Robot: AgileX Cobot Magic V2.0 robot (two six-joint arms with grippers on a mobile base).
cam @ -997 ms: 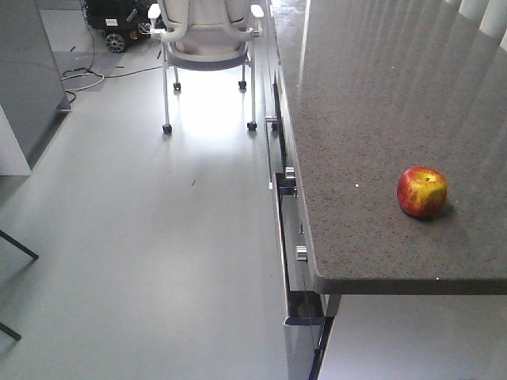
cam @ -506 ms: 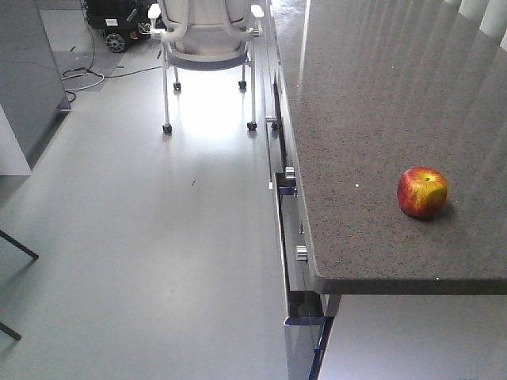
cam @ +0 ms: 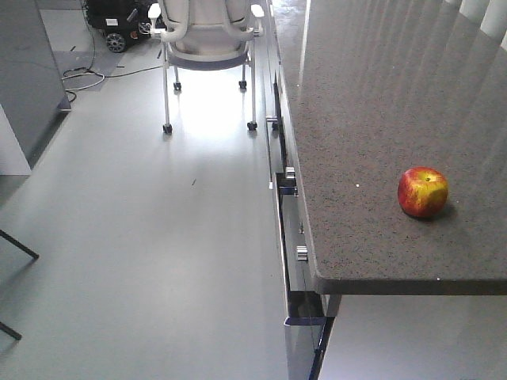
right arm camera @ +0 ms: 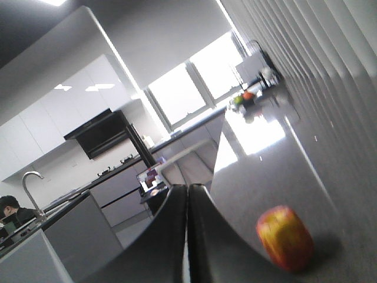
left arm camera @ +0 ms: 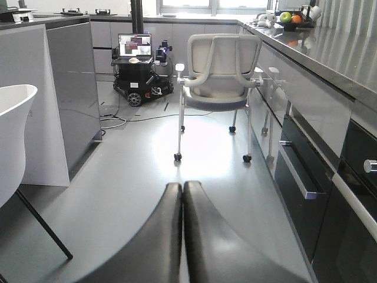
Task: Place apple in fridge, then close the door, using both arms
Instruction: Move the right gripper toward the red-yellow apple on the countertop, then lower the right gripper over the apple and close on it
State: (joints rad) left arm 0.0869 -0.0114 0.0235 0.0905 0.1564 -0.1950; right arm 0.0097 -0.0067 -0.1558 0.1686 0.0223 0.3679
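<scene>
Apple [right arm camera: 284, 237] is lying on the counter [cam: 372, 119], off to the right of the nearer right gripper [right arm camera: 187, 190]; it and the left gripper [left arm camera: 182, 186] are clenching empty.

On my front cam the speckled dark countertop [cam: 372, 119] fills everything from 12 to 4 o'clock, with round metal knobs [cam: 301, 253] on the fronts below its edge. A grey wheeled chair [cam: 207, 32] sits at 12 on the pale floor [cam: 142, 237], with a loose cable [cam: 83, 77] at 10. On the left wrist cam there's a black cart [left arm camera: 138, 82] carrying an open laptop [left arm camera: 134, 46] at 11, and a fruit bowl [left arm camera: 293, 19] at 1. The right wrist cam shows a tap [right arm camera: 30, 180] at 8 and a black range hood [right arm camera: 103, 134] at 9.
</scene>
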